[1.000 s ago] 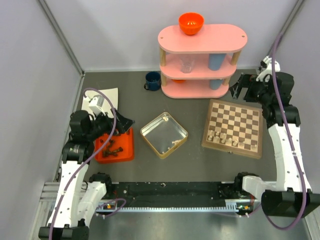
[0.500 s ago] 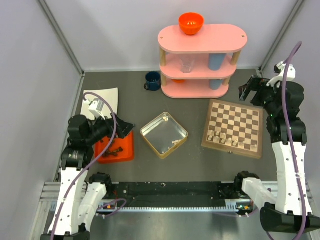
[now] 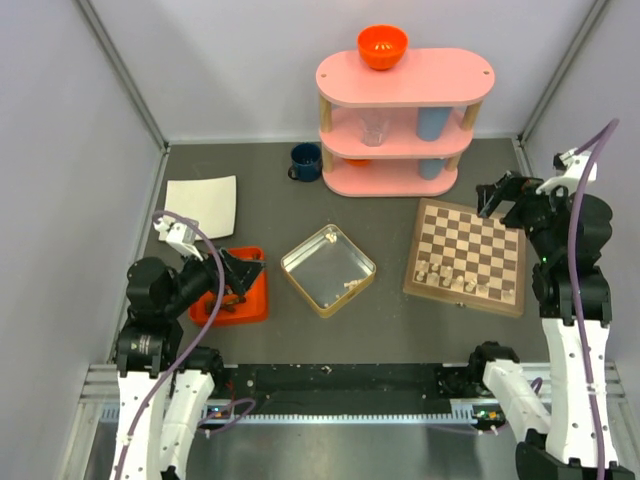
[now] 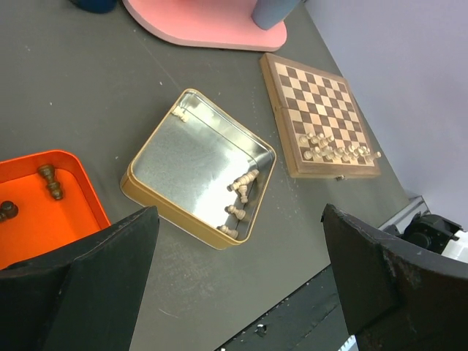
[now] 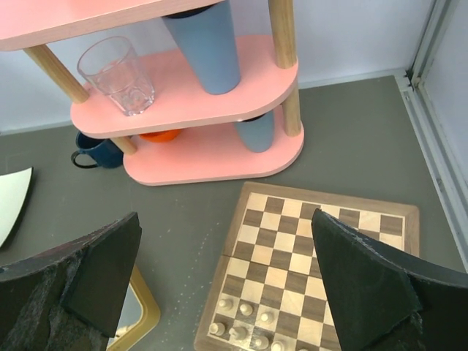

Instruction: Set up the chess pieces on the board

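Left gripper [image 4: 239, 216] spread wide, empty, over orange tray [image 3: 255, 303] (few dark chess pieces [image 4: 50, 180] inside). Right gripper [image 5: 224, 218] likewise agape, empty, near board [image 3: 482, 236] far edge; pale chess pieces [image 3: 447, 276] along near rows.

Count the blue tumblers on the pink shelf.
2. One blue tumbler stands on the pink shelf's middle tier, right of the clear glass; the other on the bottom tier below it. None looks hidden.
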Motion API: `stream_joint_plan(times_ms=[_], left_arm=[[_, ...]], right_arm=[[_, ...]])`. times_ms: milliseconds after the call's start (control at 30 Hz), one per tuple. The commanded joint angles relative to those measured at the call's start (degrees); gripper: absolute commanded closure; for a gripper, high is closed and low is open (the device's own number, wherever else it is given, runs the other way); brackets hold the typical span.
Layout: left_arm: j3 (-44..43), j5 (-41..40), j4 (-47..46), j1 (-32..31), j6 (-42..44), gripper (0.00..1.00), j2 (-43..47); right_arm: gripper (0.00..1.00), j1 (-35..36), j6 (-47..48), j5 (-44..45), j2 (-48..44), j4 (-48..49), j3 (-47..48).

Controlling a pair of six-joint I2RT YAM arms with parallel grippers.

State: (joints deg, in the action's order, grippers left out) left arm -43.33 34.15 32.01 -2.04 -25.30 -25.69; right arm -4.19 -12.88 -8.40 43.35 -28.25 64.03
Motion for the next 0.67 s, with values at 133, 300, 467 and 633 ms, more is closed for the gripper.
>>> stream_joint_plan(times_ms=[133,300,467,633], left_arm=[[-2.9,-2.51,1.39,0.2,-0.72,0.02,2.76],[-4.04,-2.07,0.78,0.2,0.43,0.02,1.18],[-5.7,-0.67,-0.28,0.2,1.56,0.02,-1.37],[-6.94,-0.49,-0.37,0.2,3.41,0.02,-1.99]], right_arm=[[0.01,-0.3,4.71,0.32,-3.19,3.03,-2.68],[0.01,-0.3,5.94,1.28,-2.57,2.59,-2.6],[0.01,-0.3,5.33,1.9,-1.34,2.15,-3.03],[0.01,-0.21,6.72,1.29,-1.43,2.06,-4.09]])
